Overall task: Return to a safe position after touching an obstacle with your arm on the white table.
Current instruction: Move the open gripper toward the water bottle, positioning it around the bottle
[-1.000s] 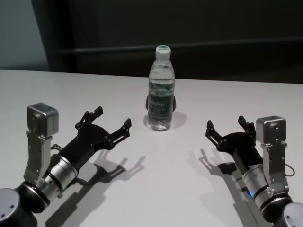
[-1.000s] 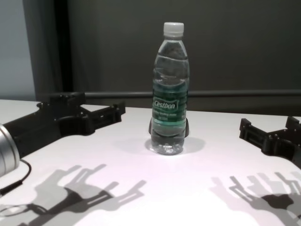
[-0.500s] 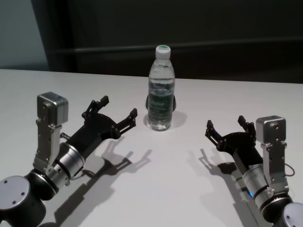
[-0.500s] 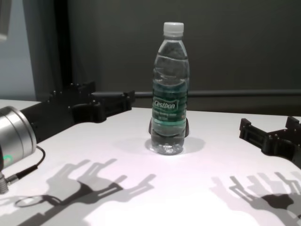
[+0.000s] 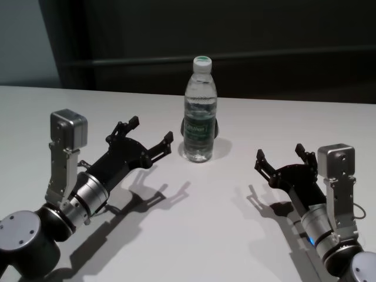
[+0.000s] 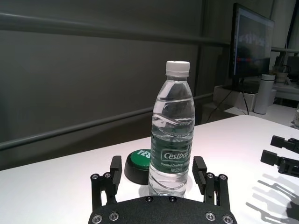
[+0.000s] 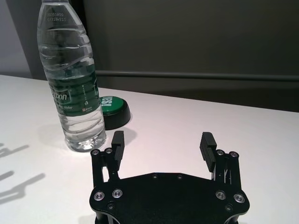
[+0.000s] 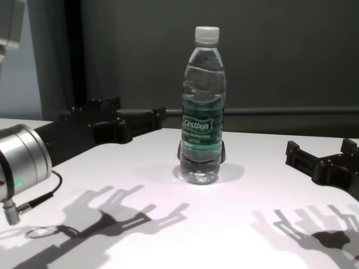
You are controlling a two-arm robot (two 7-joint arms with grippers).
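Head view: you have the bottle [image 5: 199,109] upright toward 12 o'clock on the white table [image 5: 235,235], cap on, clear water filling most of it
Head view, left arm: the left gripper [image 5: 151,136] sits at about 9 o'clock of the bottle, close but apart from it, its fingers spread wide and aimed at the label
Head view, right arm: the right gripper [image 5: 280,155] lies low at about 4 o'clock of the bottle, well apart, fingers spread, idle by the look of it
Head view, risk: I judge that any sideways sweep of the left arm from here could clip the tall, narrow bottle and topple it; you would want to draw straight back
Left wrist view: the bottle stands just beyond the spread fingers [image 6: 115,168], so a push forward would shove it, and closing would clamp it
Left wrist view, behind: a low green-topped button [image 6: 138,161] touches or nearly touches the bottle's far side; a shoved bottle could ride up on it and tip
Right wrist view: the bottle shows off to one side of the spread fingers [image 7: 117,142], with the button just behind it; no contact on this side
Chest view: the left gripper hangs above the table at 9 o'clock of the bottle, a gap between them; the right one is at the 3 o'clock edge
Chest view, contents: the cap is screwed on, so I judge a fall would roll the bottle, not spill it
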